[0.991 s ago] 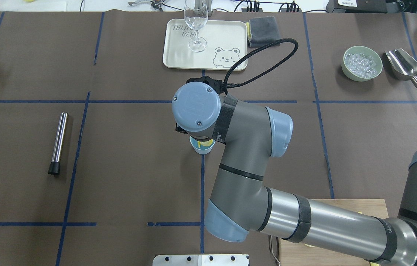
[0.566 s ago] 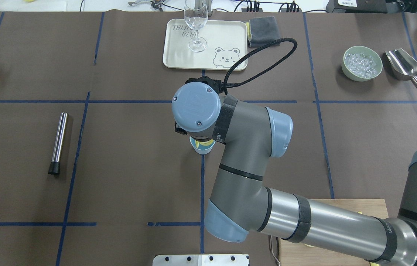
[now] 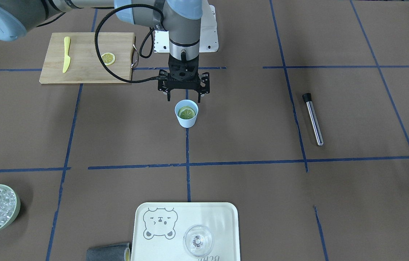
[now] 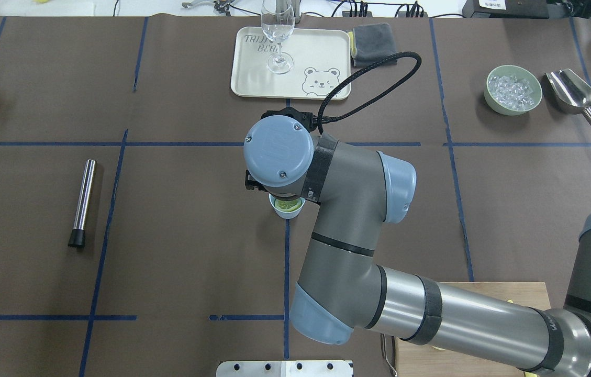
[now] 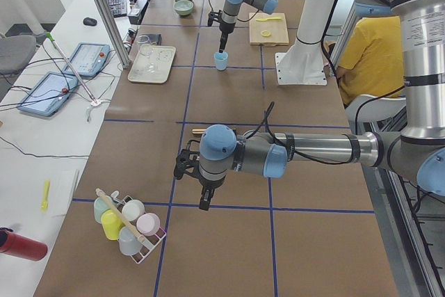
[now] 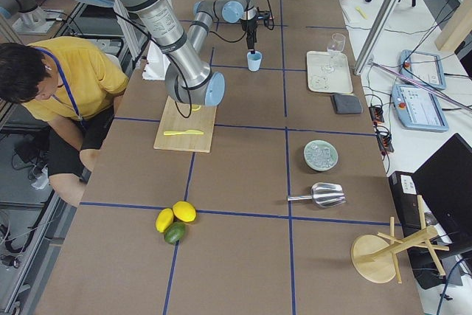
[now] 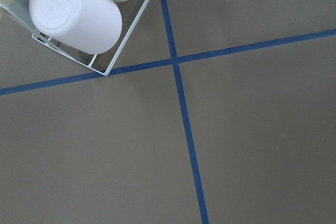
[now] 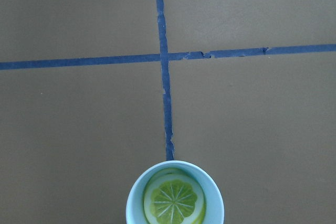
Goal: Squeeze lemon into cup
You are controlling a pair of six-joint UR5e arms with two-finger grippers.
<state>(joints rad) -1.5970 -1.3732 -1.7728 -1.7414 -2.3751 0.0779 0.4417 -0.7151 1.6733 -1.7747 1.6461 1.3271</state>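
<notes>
Front-facing: the right gripper (image 3: 184,98) hangs just above the cup (image 3: 187,122), its fingers spread and empty. The lemon (image 3: 186,113) lies flat inside the cup.

Overhead: the slice, up at the rim a second ago, now sits lower in the cup, with bare table (image 4: 180,235) all round.

Left side view: the left gripper (image 5: 204,203) hovers near the cup rack (image 5: 128,231). I cannot tell whether it is parted.

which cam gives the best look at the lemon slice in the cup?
Right wrist-mounted: the lemon lies face-up inside the cup, segments sharp. Front-facing shows it whole but small. Overhead catches only a sliver beside the right arm's wrist. Side views: too small.
</notes>
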